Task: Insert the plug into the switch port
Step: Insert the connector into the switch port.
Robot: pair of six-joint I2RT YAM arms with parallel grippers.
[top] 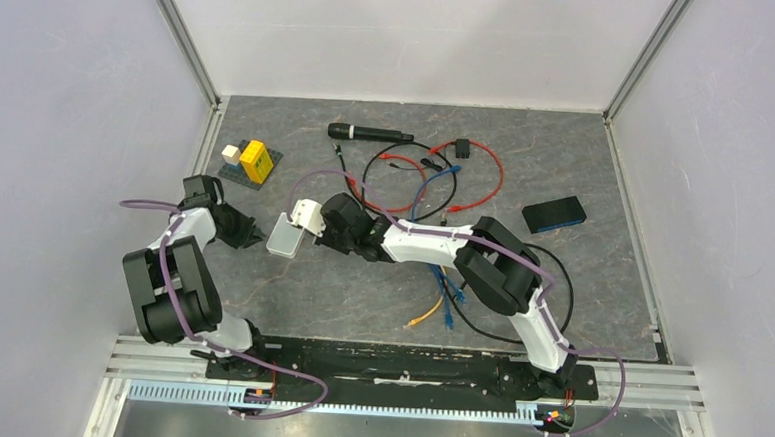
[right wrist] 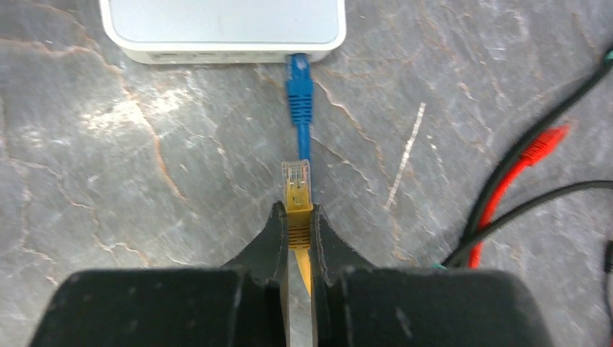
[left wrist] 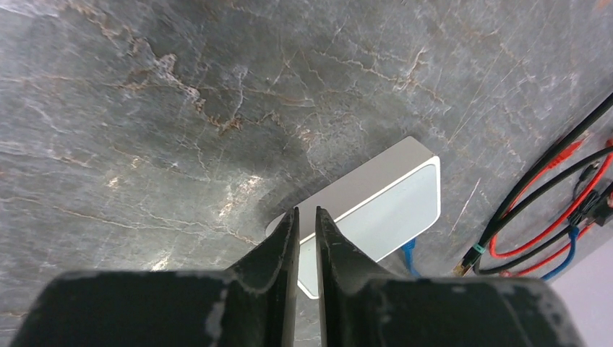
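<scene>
Yellow plug (right wrist: 297,191) points at pale switch box (right wrist: 224,25), not touching it.

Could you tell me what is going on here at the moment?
The right gripper pinches a yellow plug, aimed at the port edge of the white switch but not yet inserted. A blue plug already sits in one port. The left gripper, jaws nearly together, is at a corner of the switch; whether it grips it is unclear.
</scene>
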